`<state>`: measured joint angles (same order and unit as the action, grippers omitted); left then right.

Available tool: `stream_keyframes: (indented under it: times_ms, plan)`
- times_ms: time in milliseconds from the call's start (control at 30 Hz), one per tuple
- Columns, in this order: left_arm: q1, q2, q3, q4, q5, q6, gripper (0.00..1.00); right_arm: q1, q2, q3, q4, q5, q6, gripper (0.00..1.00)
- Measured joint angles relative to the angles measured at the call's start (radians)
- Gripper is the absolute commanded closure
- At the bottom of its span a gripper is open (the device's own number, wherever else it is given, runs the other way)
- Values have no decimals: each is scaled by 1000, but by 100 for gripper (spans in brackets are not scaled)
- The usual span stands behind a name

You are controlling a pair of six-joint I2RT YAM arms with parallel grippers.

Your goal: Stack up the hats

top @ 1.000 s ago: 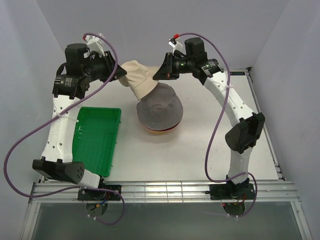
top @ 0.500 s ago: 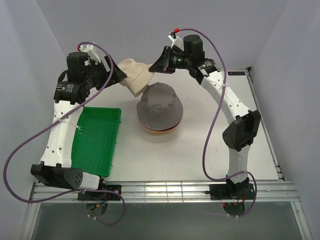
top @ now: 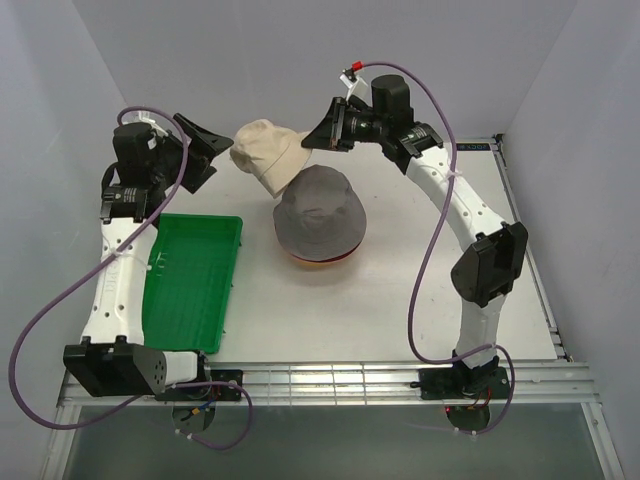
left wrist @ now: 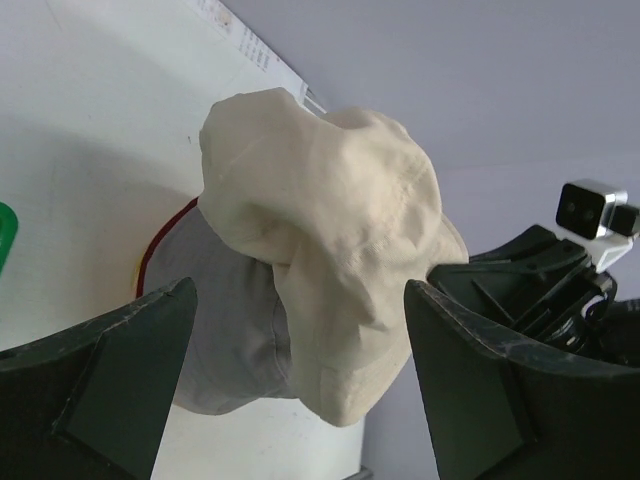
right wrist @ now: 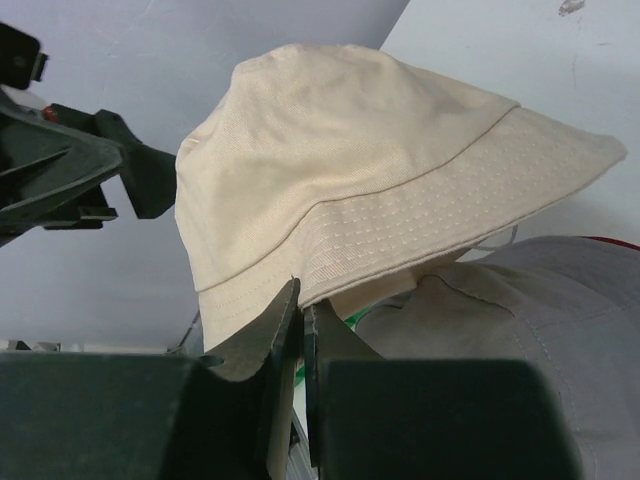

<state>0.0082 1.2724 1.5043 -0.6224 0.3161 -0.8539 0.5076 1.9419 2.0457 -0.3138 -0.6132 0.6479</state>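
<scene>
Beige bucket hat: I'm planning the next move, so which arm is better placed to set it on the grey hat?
Right. Its pincer is shut on the brim of the beige bucket hat, close by the grey bucket hat; the left pincer is open, holding nothing.

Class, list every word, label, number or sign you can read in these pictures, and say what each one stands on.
No text is legible.
Printed strip on the far edge of the table: too small from above, blurred in the left wrist view.
The beige hat, grey hat and green tray show no print.
</scene>
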Motion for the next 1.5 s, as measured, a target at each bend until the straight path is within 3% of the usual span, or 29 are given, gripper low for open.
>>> stream_keyframes:
  times_ms: [200,433,533,633,800,1067,1167,1500]
  plan:
    - [36,16,-167,162,94,-231,5,-5,-46,-55,4,-14,-17,92]
    - [37,16,-235,322,152,-407,9,-6,-100,-101,11,-25,-39,92]
    - [37,20,-238,380,174,-450,18,-7,-117,-128,21,-26,-48,92]
    - [37,29,-239,419,193,-471,35,-8,-119,-136,26,-26,-54,92]
    - [37,51,-240,446,229,-472,62,-10,-122,-151,26,-26,-61,92]
    - [37,92,-224,431,278,-416,93,-10,-122,-154,25,-24,-84,92]
    - [37,130,-151,389,306,-365,100,-10,-122,-150,16,-19,-101,92]
    - [35,240,171,177,341,-122,100,-1,-120,-124,2,-18,-135,92]
